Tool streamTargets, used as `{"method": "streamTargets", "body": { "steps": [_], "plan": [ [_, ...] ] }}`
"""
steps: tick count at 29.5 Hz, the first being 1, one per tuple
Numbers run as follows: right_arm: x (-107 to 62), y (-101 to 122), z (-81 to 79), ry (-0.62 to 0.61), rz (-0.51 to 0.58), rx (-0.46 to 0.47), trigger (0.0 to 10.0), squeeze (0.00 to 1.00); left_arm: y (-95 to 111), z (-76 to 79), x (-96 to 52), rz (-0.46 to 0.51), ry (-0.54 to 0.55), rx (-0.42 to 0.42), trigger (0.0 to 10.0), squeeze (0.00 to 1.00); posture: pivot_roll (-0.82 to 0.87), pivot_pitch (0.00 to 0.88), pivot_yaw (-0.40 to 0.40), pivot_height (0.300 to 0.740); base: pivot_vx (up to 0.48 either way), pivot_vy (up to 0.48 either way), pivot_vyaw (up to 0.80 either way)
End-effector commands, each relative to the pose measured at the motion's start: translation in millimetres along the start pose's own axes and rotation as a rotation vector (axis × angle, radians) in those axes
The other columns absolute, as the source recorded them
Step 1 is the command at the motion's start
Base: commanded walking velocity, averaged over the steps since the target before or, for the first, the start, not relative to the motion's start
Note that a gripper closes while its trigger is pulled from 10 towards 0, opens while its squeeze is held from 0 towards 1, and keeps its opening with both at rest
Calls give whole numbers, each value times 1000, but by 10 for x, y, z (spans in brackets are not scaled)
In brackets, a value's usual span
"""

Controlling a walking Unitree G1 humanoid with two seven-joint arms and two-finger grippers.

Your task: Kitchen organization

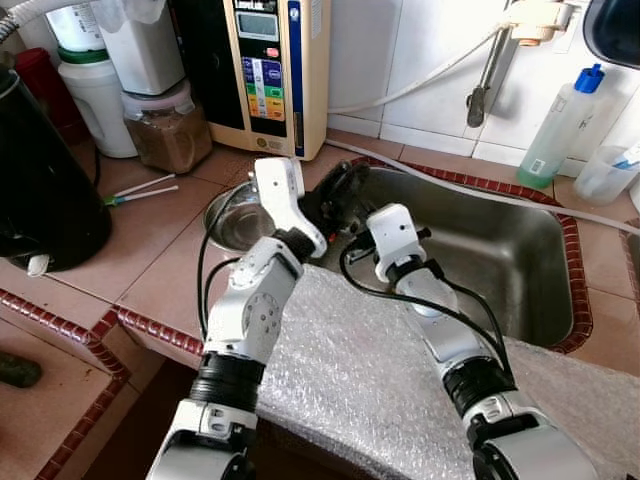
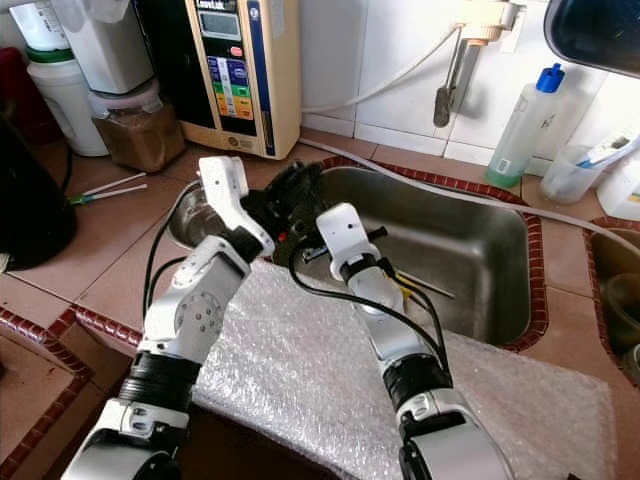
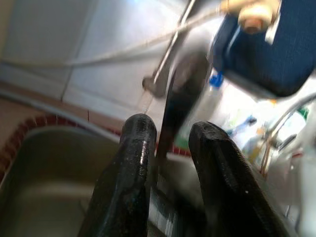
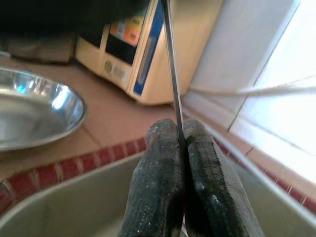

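Note:
Both arms meet over the left rim of the steel sink (image 1: 500,260). My right gripper (image 4: 178,126) is shut on a thin metal utensil (image 4: 170,59), seen edge-on and running up toward the dark left gripper. My left gripper (image 3: 170,128) has its two fingers on either side of a dark, blurred blade-like utensil (image 3: 180,94), apparently the same one, and is open around it. In the left eye view the two grippers form one black mass, the left gripper (image 1: 335,195) just above the right gripper (image 1: 355,235). A steel bowl (image 1: 235,222) sits on the counter beside them.
Bubble wrap (image 1: 370,380) covers the counter's front. A cream water machine (image 1: 270,70), a jar (image 1: 165,130) and a black appliance (image 1: 40,190) stand at the left. Loose utensils (image 2: 420,285) lie in the sink. A soap bottle (image 1: 560,125) stands behind it.

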State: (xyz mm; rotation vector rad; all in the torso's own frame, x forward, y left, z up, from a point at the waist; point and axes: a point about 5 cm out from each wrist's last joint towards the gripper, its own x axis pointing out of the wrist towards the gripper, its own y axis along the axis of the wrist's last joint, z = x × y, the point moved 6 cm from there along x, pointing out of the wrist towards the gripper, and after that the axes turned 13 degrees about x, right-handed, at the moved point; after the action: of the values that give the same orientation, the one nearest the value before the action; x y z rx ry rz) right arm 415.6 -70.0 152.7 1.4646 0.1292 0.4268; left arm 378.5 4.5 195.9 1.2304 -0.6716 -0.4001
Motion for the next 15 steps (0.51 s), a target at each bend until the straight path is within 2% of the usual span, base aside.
{"method": "streamTargets", "body": {
  "steps": [1,10,11,15],
  "plan": [
    [30,32,7,-1,9,3,0,0,15,35,-27,-12,-34,36,10000,1000,110,0,30,740,0,0,0],
    [-4,-119,91,-24,-53,-27,0,0,-39,-56,-177,-54,-52,137,10000,1000,122,0,27,740,0,0,0],
    [-21,-168,130,-35,-74,-30,0,0,-78,-57,-220,-75,-68,175,10000,1000,124,0,28,740,0,0,0],
    [-74,-293,241,-70,-127,-33,0,0,-159,-76,-314,-114,-89,234,10000,1000,127,0,31,740,0,0,0]
  ]
}}
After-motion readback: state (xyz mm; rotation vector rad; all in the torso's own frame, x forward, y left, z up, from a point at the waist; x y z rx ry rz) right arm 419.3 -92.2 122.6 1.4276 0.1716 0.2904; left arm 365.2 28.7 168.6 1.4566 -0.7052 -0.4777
